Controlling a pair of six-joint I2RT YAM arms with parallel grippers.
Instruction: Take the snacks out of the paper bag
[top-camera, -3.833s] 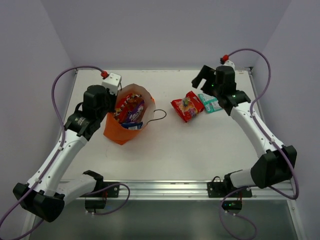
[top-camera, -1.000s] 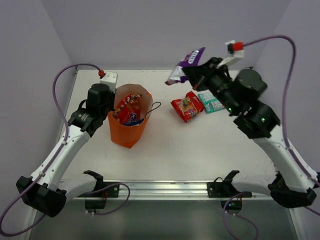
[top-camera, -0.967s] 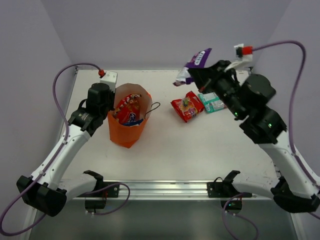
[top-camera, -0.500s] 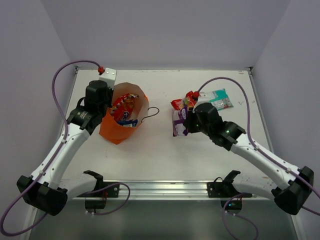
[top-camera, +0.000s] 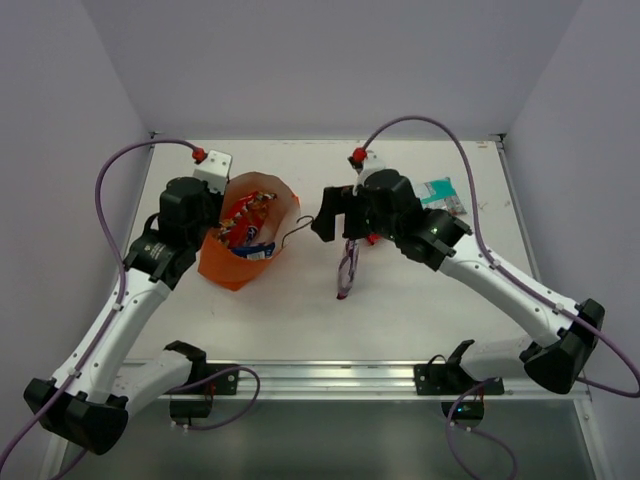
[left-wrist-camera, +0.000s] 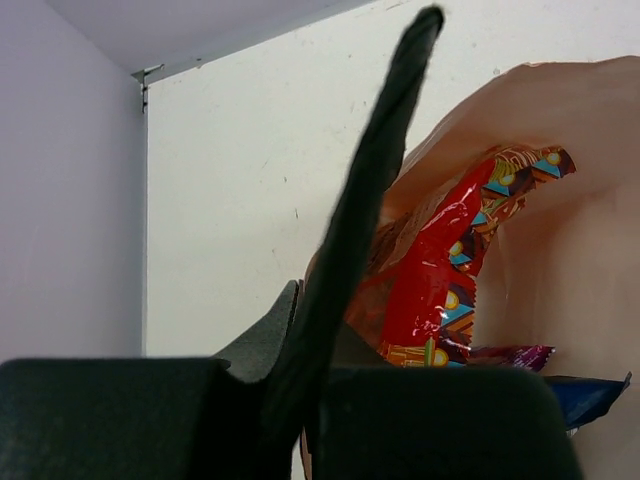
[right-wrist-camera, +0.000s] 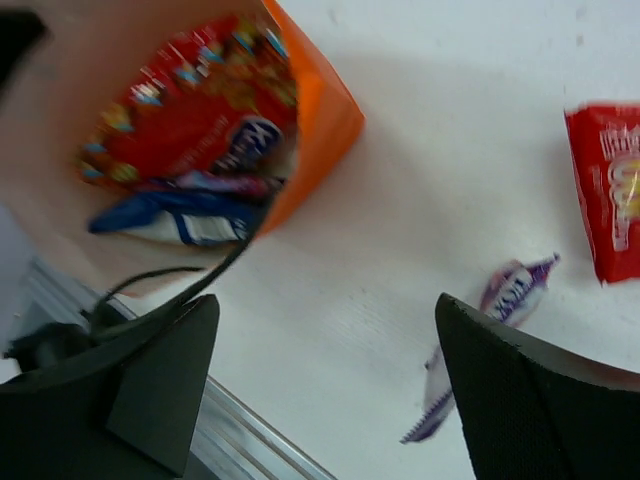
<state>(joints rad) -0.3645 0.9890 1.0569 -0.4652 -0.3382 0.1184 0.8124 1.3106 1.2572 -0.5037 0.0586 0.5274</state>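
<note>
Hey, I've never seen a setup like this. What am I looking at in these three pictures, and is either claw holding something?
These are two white robot arms bolted to a white table, each ending in a two-finger claw called a gripper. The wide picture looks down from above and behind them; the other two come from a camera on each wrist. The left gripper is shut on the cord handle of an orange paper bag, which holds snacks, among them a red glossy packet and a dark blue packet. The right gripper is open and holds nothing. Beneath it is a purple snack packet; a second red packet and a teal packet lie on the table nearby.
</note>
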